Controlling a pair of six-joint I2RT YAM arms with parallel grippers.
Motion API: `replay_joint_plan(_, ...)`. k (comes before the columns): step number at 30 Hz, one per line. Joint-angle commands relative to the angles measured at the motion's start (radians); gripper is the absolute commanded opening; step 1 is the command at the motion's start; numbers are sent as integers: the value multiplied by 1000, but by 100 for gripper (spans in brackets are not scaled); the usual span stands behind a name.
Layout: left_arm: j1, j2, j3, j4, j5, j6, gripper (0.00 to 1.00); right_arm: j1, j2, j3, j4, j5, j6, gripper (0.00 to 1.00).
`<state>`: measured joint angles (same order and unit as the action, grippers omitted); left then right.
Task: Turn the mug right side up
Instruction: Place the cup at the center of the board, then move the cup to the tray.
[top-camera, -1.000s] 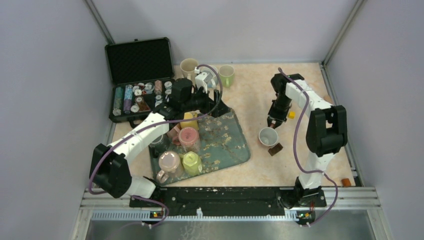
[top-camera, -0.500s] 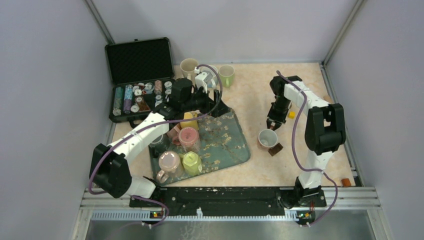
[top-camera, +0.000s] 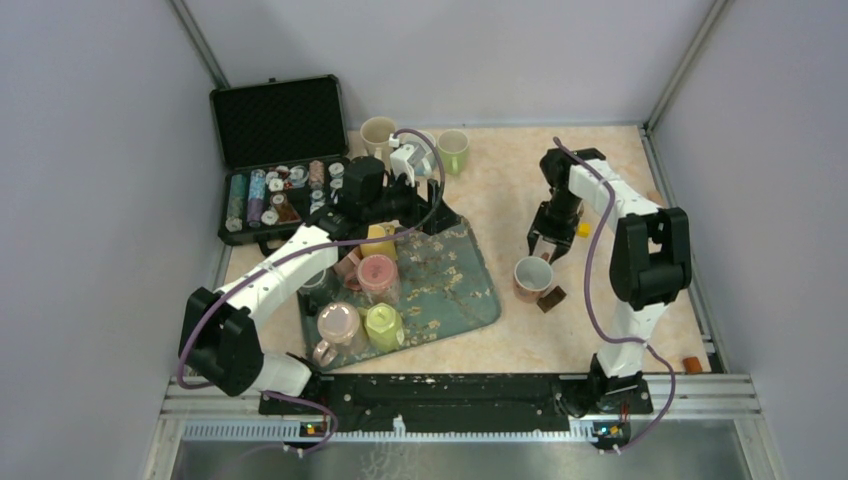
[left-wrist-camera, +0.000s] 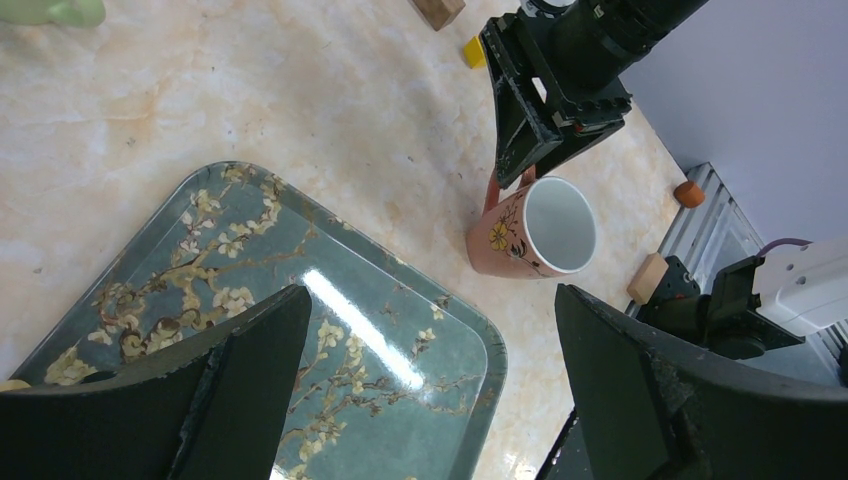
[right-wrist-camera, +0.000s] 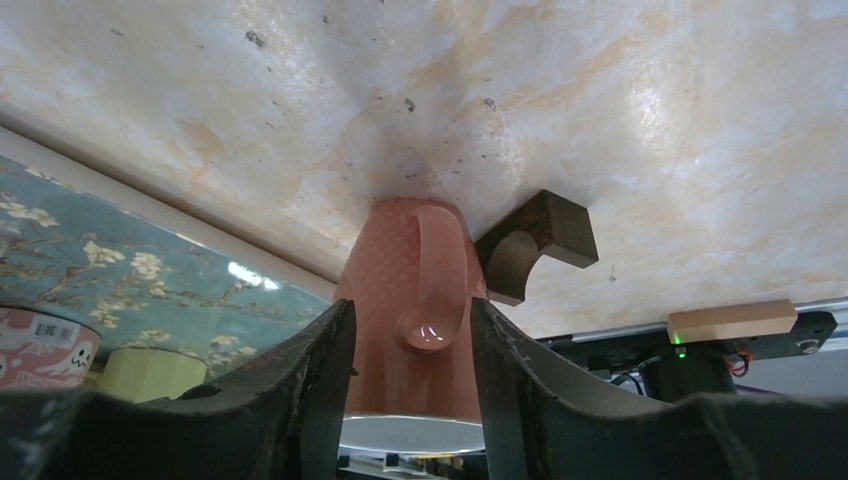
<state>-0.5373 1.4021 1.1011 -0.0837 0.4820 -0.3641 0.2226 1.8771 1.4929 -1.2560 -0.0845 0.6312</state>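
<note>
A pink mug with a flower print (top-camera: 532, 277) stands upright on the table, right of the tray, with its white inside showing from above (left-wrist-camera: 538, 228). My right gripper (top-camera: 544, 248) is open just behind it. In the right wrist view its jaws (right-wrist-camera: 410, 310) stand either side of the mug's handle (right-wrist-camera: 435, 290) with a gap on each side. My left gripper (top-camera: 432, 216) is open and empty, hovering over the blue-green flowered tray (top-camera: 465, 275), whose bare part fills the left wrist view (left-wrist-camera: 250, 260) between the jaws (left-wrist-camera: 432, 300).
Several upside-down mugs (top-camera: 378, 272) sit on the tray's left part. An open black case of chips (top-camera: 280, 150) stands at the back left, with a cream mug (top-camera: 378, 130) and a green mug (top-camera: 453, 148) behind the tray. A brown block (top-camera: 550, 298) lies beside the pink mug and a yellow block (top-camera: 583, 229) behind it.
My right gripper's jaws have spread apart at the mug's handle. The mug has shifted slightly left and toward me. The left arm has not moved.
</note>
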Motion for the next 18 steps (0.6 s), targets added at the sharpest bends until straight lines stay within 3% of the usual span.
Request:
replay_joint_plan(1,4,-27,17,25,15,8,99,11,-15,51,-14,2,-2,49)
replay_joint_plan(5,5,-28,14,30,13,4,99,6,-45,83,-20,30,1,61)
replay_joint_plan(10,4,-26,9,32,6,-6,99,3,-119,131,5,102,8,83)
replay_joint_plan(14,5,-30,9,10,-15,-23,99,4,-210,154,113,118,6,98)
replay_joint_plan(18,3,-68,14,-77,-116,-25,99,32,-341,89,314,140,-8,99)
